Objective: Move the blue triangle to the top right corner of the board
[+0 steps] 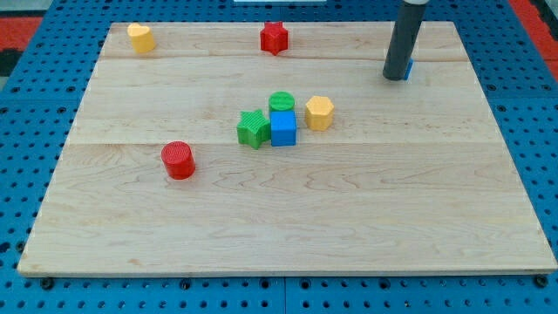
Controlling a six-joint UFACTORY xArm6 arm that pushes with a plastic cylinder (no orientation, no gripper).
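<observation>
A blue block, the blue triangle, shows only as a small sliver at the view's upper right; its shape cannot be made out because my dark rod hides most of it. My tip rests on the board directly against the block's left side, touching it. The block lies near the top right part of the wooden board, a little below the board's top edge.
A yellow heart-like block sits at the top left, a red star at top middle. In the centre cluster are a green cylinder, a green star, a blue cube and a yellow hexagon. A red cylinder stands at the left.
</observation>
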